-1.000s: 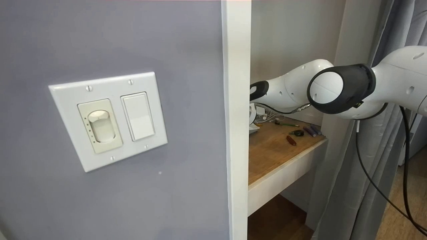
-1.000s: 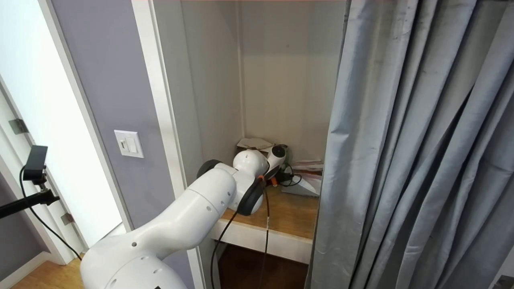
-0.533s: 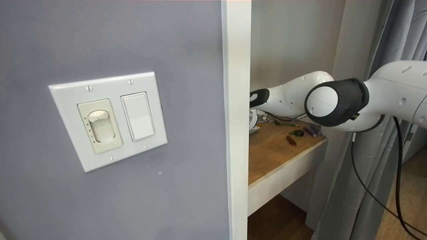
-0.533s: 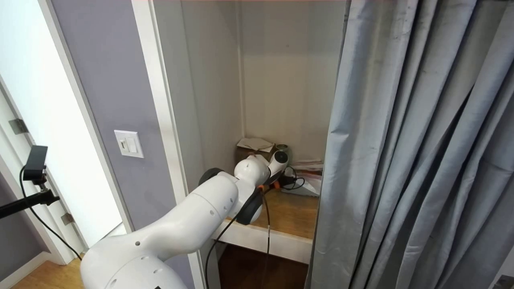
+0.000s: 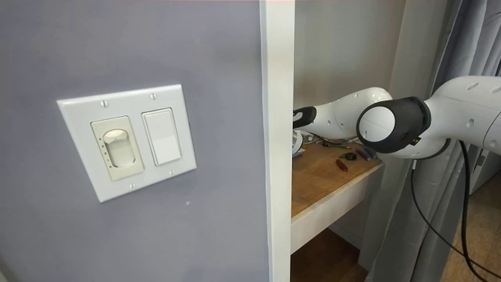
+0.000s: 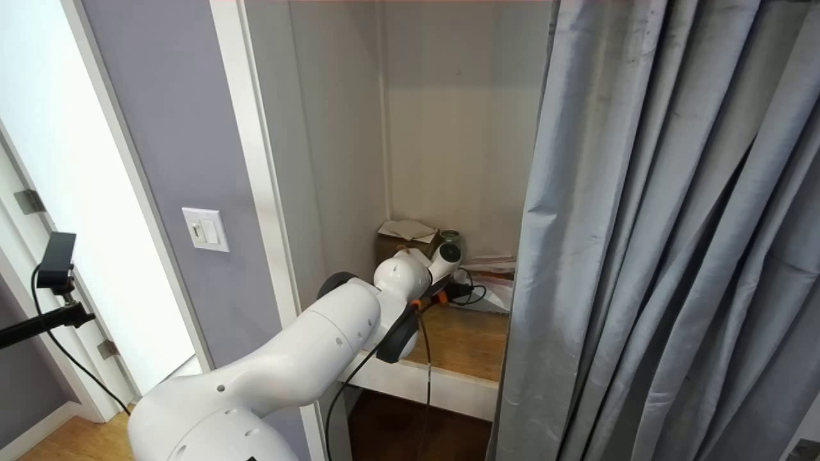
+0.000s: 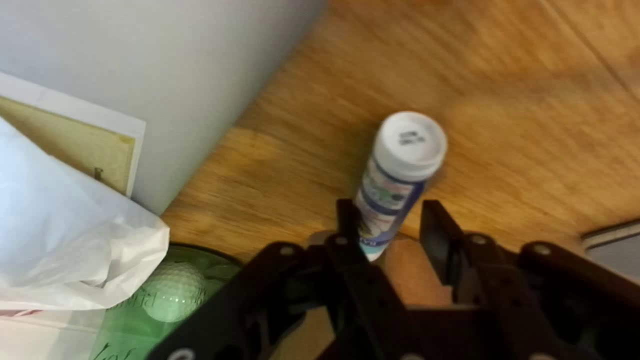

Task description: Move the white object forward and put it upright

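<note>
The white object is a small white-capped bottle point(image 7: 392, 187) with a colourful label, seen in the wrist view on the wooden shelf point(image 7: 500, 125). Its cap faces the camera; whether it stands straight or leans I cannot tell. My gripper point(image 7: 388, 206) straddles its lower part, the left finger point(image 7: 348, 220) overlapping or touching the label. A gap shows between the bottle and the right finger point(image 7: 436, 235), so the jaws stand part open around it. Neither exterior view shows the bottle, and the fingers are hidden there behind the arm point(image 6: 333, 333) and the door post point(image 5: 278, 156).
Beside the bottle rises a grey box side point(image 7: 200, 65), with crumpled white wrapping point(image 7: 100, 250) and a green container point(image 7: 200, 300) near it. Keys point(image 5: 348, 156) and a dark red tool point(image 5: 341, 165) lie on the shelf. A grey curtain point(image 6: 608, 224) borders the alcove.
The arm has come down toward the shelf in both exterior views, mostly in the earlier half second, uncovering more of the box and jar behind it. Its cables have shifted along.
</note>
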You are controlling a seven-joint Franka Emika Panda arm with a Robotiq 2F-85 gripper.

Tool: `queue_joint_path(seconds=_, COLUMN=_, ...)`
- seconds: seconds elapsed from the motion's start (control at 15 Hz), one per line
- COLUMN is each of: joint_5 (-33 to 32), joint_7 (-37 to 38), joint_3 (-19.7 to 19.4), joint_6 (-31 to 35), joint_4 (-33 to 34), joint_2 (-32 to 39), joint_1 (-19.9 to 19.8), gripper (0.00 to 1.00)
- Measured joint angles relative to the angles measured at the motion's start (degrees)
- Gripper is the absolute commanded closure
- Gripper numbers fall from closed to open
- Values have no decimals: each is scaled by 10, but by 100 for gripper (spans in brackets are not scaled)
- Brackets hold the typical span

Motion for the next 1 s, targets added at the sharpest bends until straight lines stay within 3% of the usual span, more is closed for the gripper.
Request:
queue_joint_path(seconds=0.07, joint_5=0, joint_7=0, joint_3=-1, joint_6=-4, joint_4=1, joint_2=0, joint_1=0, gripper=98)
queue_joint_path(seconds=0.13, joint_5=0, joint_7=2, joint_3=-3, joint_6=-6, joint_4=3, joint_2=0, joint_1=0, gripper=93)
queue_joint_path(seconds=0.67, joint_5=5, joint_7=61, joint_3=-26, joint_6=-16, joint_4=-3, joint_2=-10, joint_1=-9, gripper=93)
queue_joint_path(seconds=1.0, joint_5=34, joint_7=54, joint_3=11, joint_6=-14, joint_4=-47, joint_2=-27, joint_1=-43, gripper=93)
